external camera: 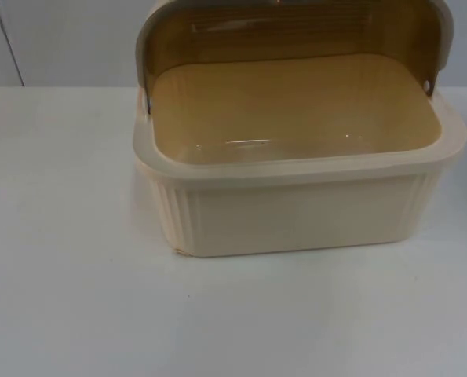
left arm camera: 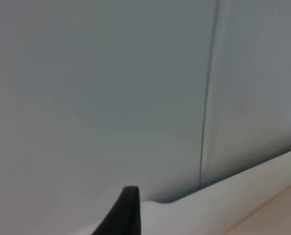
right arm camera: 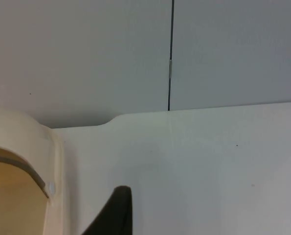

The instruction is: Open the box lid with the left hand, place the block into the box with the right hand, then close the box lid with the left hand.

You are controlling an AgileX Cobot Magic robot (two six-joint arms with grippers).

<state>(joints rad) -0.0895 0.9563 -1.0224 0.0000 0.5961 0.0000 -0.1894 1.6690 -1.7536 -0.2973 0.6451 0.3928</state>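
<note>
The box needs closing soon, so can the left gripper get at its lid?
Probably yes: the lid stands raised at the back of the box, with nothing on or around it.

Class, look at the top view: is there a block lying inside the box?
No. The box stands with its lid raised, and its tan inside shows bare, with no block in it.

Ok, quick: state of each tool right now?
Left tool: cannot be told, near the partition wall.
Right tool: cannot be told, beside the open box.
</note>
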